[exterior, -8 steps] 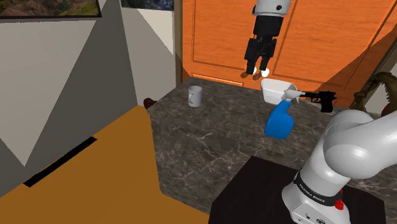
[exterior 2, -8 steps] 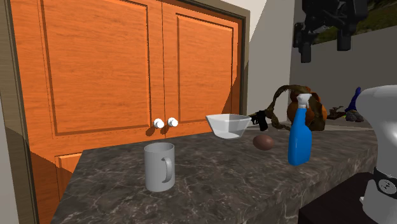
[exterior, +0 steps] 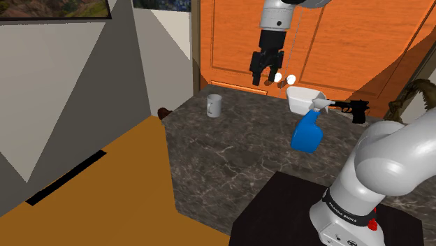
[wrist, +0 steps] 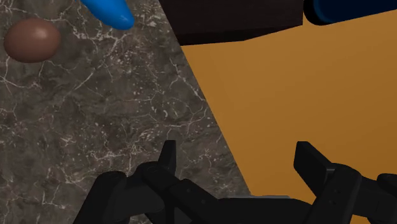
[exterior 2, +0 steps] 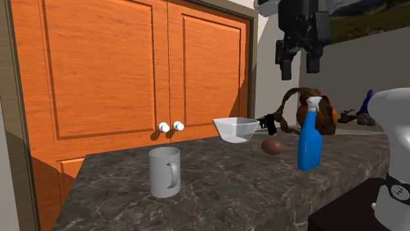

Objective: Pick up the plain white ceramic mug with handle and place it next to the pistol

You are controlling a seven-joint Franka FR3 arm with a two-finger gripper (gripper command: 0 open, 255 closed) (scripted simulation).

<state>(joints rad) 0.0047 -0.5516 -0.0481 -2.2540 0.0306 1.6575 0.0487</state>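
Your pincer (exterior: 260, 78) is open and holds nothing. It has moved toward the mug (exterior: 214, 105), so I think you are going for the mug now. The mug stands on the dark counter (exterior: 230, 164), well apart from the pistol (exterior: 355, 108). You have one mug, one bowl, one blue spray bottle (exterior: 307, 131), one pistol and one brown ball (exterior 2: 272, 146).

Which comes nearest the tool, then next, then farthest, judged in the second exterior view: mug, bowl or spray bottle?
1. The bottle, almost straight below the tool, at that view's right.
2. The bowl, down and to the tool's left.
3. The mug, far to the left and closest to the camera.
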